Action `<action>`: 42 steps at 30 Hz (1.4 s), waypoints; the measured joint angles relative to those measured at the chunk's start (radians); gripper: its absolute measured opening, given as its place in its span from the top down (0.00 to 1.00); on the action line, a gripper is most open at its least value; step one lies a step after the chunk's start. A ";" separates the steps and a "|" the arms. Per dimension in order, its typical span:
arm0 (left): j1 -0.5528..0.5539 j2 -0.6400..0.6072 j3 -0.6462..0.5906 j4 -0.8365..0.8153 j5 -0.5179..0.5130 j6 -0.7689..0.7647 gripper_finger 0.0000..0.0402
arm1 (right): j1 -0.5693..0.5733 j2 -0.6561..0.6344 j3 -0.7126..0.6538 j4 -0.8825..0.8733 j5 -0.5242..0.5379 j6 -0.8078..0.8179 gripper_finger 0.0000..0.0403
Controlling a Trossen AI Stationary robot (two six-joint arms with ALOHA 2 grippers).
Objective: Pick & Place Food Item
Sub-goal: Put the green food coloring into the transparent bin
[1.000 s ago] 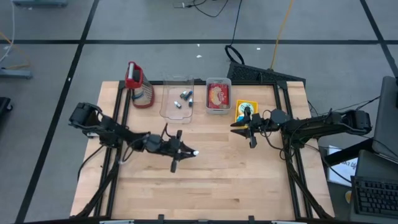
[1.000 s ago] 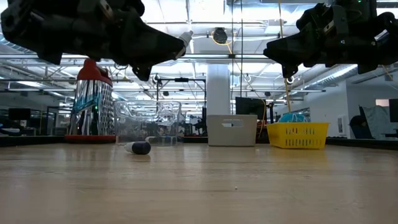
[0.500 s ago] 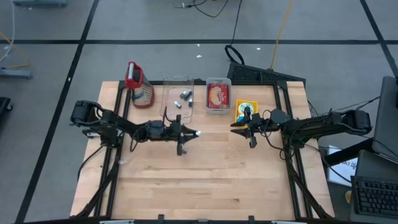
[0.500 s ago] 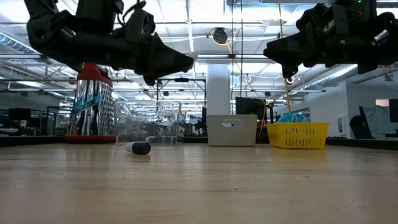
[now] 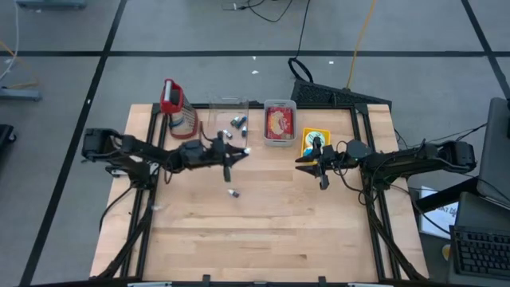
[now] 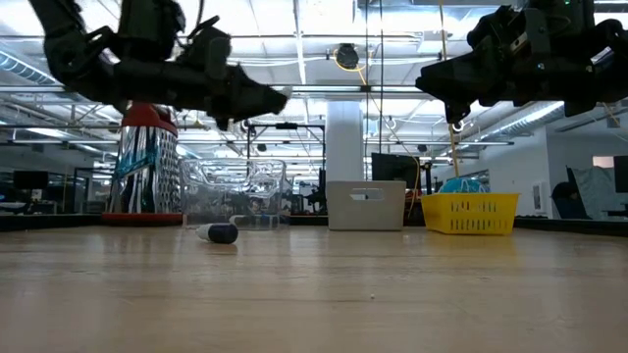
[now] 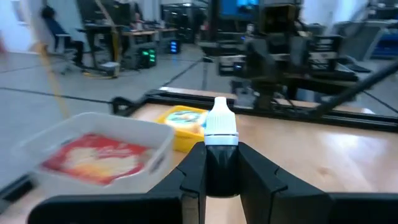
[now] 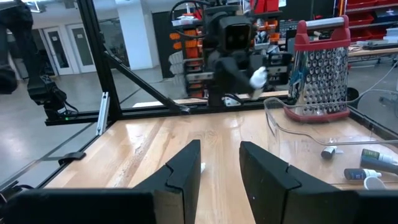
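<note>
From above, the left arm is reaching across the table (image 5: 263, 231) from its left edge, stretched nearly flat toward the middle. Its left gripper (image 5: 237, 152) is hanging at the near end of the clear tray (image 5: 215, 143), with a small dark bottle (image 5: 243, 151) clamped in the jaws, white cap pointing toward the middle of the table. A second small bottle (image 5: 233, 193) is lying on the bare wood nearer the front, well apart from the jaws. More little bottles are resting inside the clear tray. To its left a red-topped grater (image 5: 178, 109) is standing, and beside the tray sit a tub of red-wrapped food (image 5: 279, 123) and a yellow basket (image 5: 312, 137). The right arm is waiting over the right side, its right gripper (image 5: 307, 163) near the yellow basket.

At table height, both arms are hovering clear of the wood. One loose bottle (image 6: 218, 232) is lying on its side in front of the tray (image 6: 235, 192), with the grater (image 6: 145, 162), a white tub (image 6: 366, 205) and the basket (image 6: 469, 212) ranged along the back.

The left wrist camera is showing the two dark fingers (image 7: 261, 177) grasping the bottle (image 7: 221, 152) upright between them, white cap (image 7: 221, 121) uppermost, with the food tub (image 7: 99, 152) just beyond.

The right wrist camera is showing its own fingers (image 8: 264, 171) parted with nothing between them, the jaws released, while the other arm is facing it beside the grater (image 8: 320, 68).
</note>
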 joint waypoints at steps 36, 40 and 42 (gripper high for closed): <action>0.019 -0.290 -0.200 -0.105 -0.585 -0.070 0.84 | 0.000 0.000 0.000 0.001 0.002 -0.007 0.75; 0.050 -0.189 -0.130 -0.143 -0.669 -0.042 0.84 | 0.000 0.000 0.000 0.002 0.002 0.000 0.75; 0.079 -0.141 -0.098 -0.141 -0.675 -0.054 0.84 | 0.000 0.000 0.000 0.002 0.002 0.000 0.75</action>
